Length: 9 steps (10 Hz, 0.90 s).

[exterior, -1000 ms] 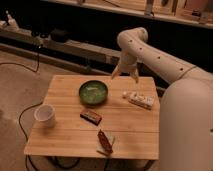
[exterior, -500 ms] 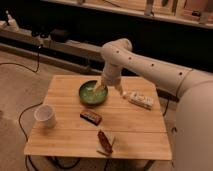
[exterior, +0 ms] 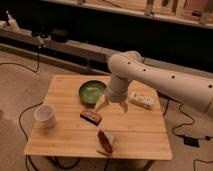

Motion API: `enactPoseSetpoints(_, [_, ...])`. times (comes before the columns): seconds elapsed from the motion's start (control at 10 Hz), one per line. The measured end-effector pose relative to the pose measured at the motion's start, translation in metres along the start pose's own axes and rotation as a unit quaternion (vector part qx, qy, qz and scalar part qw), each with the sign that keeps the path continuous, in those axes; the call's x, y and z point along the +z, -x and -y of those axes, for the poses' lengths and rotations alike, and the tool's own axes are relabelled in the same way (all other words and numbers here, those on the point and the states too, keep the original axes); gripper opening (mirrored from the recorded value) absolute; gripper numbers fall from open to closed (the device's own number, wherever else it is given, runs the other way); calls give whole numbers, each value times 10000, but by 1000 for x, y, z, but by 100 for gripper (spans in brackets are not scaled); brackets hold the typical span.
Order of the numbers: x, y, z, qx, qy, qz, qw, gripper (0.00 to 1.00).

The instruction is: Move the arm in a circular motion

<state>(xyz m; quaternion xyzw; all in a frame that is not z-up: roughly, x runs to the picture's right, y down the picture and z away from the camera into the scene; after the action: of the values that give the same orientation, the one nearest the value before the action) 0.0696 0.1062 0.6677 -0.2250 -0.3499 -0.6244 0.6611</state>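
The arm is a thick cream-white tube with small dark dots. It reaches in from the right, bends at a bulbous joint and points down over the wooden table. Its pale gripper hangs well above the tabletop, between the green bowl and the white box. Two fingers spread apart, and nothing is between them.
A white cup stands at the table's left edge. A dark bar lies in front of the bowl, and a red-brown packet lies near the front edge. Cables run over the floor on both sides, and a long bench crosses behind.
The arm has swung left and then forward over the table. Its gripper went from the table's back edge, past the bowl, to a spot right of the bowl.
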Motion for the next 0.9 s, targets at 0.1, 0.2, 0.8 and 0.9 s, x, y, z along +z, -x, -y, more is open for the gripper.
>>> enactPoseSetpoints(0.1, [-9,5,-33,284,103,-13,9995,80])
enactPoseSetpoints(0.2, [-19,9,-67,614,190,-38,9979,80])
enactPoseSetpoints(0.8, [-76,-47,-182,1947,289,-426,9795,80])
enactPoseSetpoints(0.9, [-87,-75,-192,2089,312,-623,9754,80])
